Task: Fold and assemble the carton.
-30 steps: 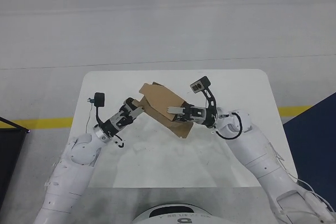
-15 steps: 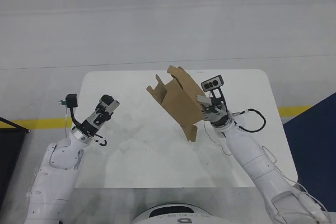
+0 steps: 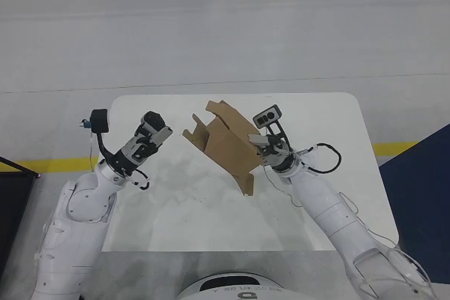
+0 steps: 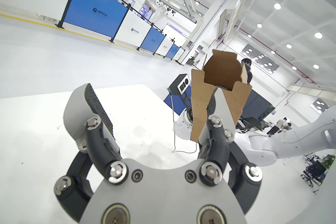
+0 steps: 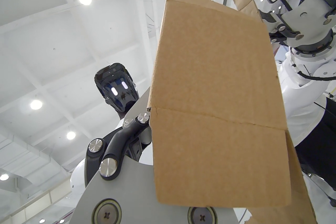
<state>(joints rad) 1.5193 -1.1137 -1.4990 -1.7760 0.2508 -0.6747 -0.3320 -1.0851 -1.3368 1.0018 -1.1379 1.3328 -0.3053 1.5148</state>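
Top view: a half-opened carton [image 3: 231, 144] is held tilted above the table [image 3: 322, 120], toward its 12 o'clock edge. It is clamped by the right gripper [image 3: 261, 144] at the carton's 3 o'clock side. The left gripper [image 3: 159, 126] is spread wide and empty at 9 o'clock, apart from the flaps. The carton is best kept steady while one loose flap is approached squarely, so the walls are not crushed.

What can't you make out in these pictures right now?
Fingertips of the right pincer: right wrist view, the carton covers them.
Part of the carton's lower end: left wrist view, behind a finger of the left pincer.
Whether the carton touches the table: top view, the angle hides it.
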